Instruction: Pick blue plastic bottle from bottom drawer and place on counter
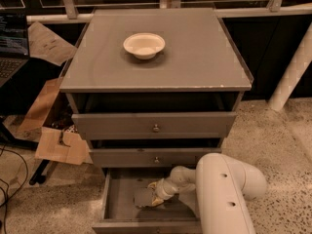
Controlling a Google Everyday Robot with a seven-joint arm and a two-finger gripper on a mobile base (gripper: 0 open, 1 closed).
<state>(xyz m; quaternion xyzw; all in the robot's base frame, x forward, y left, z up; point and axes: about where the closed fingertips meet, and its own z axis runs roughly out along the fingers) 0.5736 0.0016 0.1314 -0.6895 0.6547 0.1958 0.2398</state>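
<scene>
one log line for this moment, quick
stage: reaching into bottom drawer | gripper: low inside the open drawer, mid-floor | blue plastic bottle: cannot make out | counter: white bowl on it, no bottle

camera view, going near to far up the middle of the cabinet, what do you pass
bottom drawer → end effector, down inside that drawer → middle drawer knob → top drawer knob → counter → white bowl
</scene>
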